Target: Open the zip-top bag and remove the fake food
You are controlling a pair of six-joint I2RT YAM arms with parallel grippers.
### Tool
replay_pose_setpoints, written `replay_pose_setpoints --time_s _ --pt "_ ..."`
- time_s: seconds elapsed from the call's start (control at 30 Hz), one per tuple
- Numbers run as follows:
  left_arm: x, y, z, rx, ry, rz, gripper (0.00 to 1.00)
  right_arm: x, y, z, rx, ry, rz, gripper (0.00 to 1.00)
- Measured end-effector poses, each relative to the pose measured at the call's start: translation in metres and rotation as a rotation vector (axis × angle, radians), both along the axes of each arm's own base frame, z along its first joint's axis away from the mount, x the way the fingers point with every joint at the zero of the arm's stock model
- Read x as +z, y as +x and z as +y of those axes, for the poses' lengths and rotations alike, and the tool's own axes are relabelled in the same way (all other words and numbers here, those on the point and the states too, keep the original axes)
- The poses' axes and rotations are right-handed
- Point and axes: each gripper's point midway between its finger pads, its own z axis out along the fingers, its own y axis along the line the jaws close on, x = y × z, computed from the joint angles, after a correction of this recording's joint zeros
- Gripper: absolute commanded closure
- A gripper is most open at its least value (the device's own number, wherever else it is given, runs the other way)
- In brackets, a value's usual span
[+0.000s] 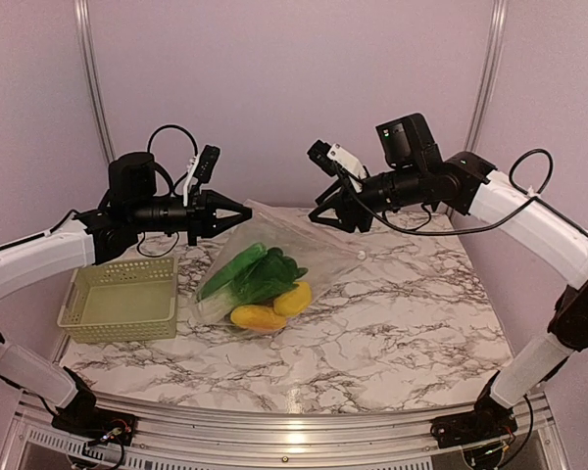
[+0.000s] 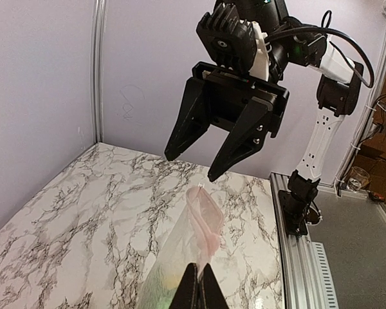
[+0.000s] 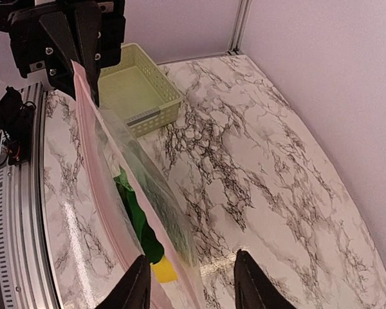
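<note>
A white desk with grey marble veining stands before plain lilac walls. A pale green plastic basket sits at its left. The clear, crinkly zip-top bag with a pink zip strip slants up from the desk's middle, just right of the basket. Inside lies the fake food: a green-and-white leafy vegetable and 2 yellow pieces. The left hand is clamped tight on the strip's left end. The right hand hovers over the middle of the bag's zip strip, fingers apart, gripping nothing.
</note>
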Motion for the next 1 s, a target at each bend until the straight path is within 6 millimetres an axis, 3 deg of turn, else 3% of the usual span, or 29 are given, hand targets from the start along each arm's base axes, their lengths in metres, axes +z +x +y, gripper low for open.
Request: replay_pose_setpoints --time_s 0.2,0.73,0.87,0.97,1.0 --pt "0.002 -0.001 0.001 -0.003 -0.003 -0.005 1.0 -0.003 -0.007 0.003 0.036 0.006 0.022 0.58" --pt "0.004 -0.004 0.001 -0.014 -0.006 -0.01 1.0 -0.039 -0.004 0.005 0.041 -0.053 0.082 0.68" --pt "0.004 -0.004 0.001 -0.014 -0.004 -0.024 1.0 -0.051 -0.008 0.007 0.058 -0.061 0.116 0.8" --pt "0.004 -0.004 0.001 -0.012 -0.003 -0.027 1.0 -0.056 -0.009 0.009 0.067 -0.059 0.139 1.0" --pt "0.004 -0.003 0.001 -0.008 -0.002 -0.027 1.0 -0.057 -0.01 0.01 0.068 -0.057 0.152 1.0"
